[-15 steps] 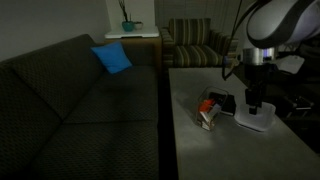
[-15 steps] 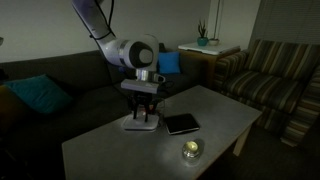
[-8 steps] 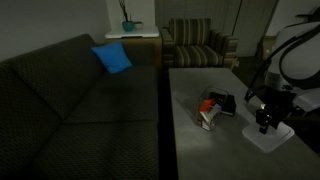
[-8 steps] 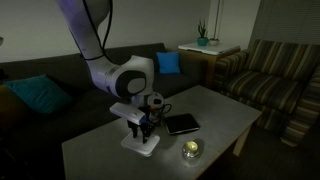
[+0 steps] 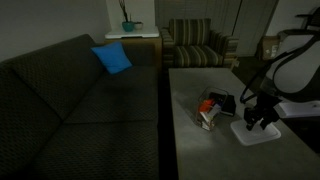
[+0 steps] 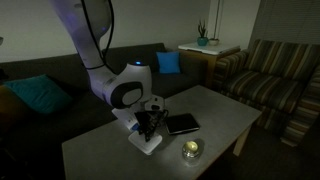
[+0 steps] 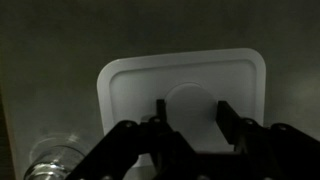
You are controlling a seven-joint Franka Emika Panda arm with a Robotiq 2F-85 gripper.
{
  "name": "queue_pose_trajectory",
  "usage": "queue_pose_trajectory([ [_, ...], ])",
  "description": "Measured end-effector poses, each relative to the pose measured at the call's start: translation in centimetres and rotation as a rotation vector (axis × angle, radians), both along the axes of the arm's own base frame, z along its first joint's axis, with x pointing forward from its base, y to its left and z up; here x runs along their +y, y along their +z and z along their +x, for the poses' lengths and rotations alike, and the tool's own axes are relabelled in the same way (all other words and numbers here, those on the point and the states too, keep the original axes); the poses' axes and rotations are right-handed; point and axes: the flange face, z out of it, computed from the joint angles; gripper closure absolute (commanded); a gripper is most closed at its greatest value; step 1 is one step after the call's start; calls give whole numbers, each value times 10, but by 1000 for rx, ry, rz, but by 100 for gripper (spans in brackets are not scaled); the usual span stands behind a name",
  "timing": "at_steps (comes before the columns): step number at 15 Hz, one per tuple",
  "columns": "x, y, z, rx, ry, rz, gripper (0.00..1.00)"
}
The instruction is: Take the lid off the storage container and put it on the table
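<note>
Moved since a second ago: the flat white rounded-square plastic lid (image 5: 258, 133) has been lowered in the gripper over the long light-grey matte table (image 5: 200, 152), clear of the storage container (image 5: 208, 113). The arm has folded low over it.
Where the lid is now: held level above the table (image 6: 95, 158) under the Robotiq gripper (image 5: 262, 120) and off the container, between it and the table's edge.
Pincer: in the wrist view the gripper (image 7: 193, 112) has its fingers (image 7: 160, 110) apart, either side of a round raised patch on the lid (image 7: 130, 95). I cannot tell whether they pinch it.
Hidden or unclear: the lid's near edge sits behind the fingers in the wrist view, and the gripper (image 6: 148, 128) covers much of the lid (image 6: 148, 144) from outside. A dark flat shape (image 6: 182, 124) nearby is possibly the container — too dim to say.
Lie of the lid: top face up, edges square to the wrist picture, its slightly longer side running across.
Neighbour: a small round shiny dish (image 7: 55, 160) sits just off one lid corner — it also shows in an exterior view (image 6: 190, 150).
</note>
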Motion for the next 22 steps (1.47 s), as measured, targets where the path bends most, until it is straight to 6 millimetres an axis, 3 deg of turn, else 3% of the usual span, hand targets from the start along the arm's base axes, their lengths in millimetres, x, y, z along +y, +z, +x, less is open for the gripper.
queue_pose_trajectory([
  [6,28,-52,-10,-47,-61,106,72],
  [12,31,-51,-4,-68,-92,151,72],
  [13,31,-51,-4,-68,-93,158,31],
  [14,31,-51,-4,-68,-94,166,19],
  [17,30,-52,-5,-75,-64,192,1],
  [20,21,-41,-4,-136,-4,193,0],
  [22,14,-19,-5,-180,47,183,0],
])
